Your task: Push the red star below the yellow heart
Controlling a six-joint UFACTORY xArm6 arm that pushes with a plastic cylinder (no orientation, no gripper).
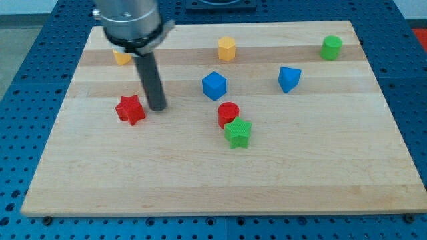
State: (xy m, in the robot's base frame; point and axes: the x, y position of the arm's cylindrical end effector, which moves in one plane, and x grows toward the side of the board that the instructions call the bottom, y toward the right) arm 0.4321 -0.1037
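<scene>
Closest to the view's bottom on the wooden board [200, 180] sits the green star [237, 133], a little right of centre. Touching it from just above and to its left is a red cylinder [227, 113], standing upright.

Further across to the view's left lies the red star [130, 109], the piece the task concerns. My tip [157, 107] comes down just beside it on its right, so near that I cannot tell whether the two touch or a sliver of board shows between them. The rod has no fingers to open or close; it is a plain dark shaft hanging from the grey arm head [129, 23] at the view's top left.

Going back from there, a blue cube [214, 85] sits near the middle, above the red cylinder and apart from it. To its right, well clear, is a blue block [289, 78] with slanted faces, perhaps a wedge or pentagon shape.

Along the far edge there are three pieces. A yellow block [121, 57] peeps out from under the arm head at the left, mostly hidden, so its shape is unclear; it lies above the red star. A yellow hexagonal block [227, 49] stands near the middle, and a green cylinder [331, 47] at the far right.
</scene>
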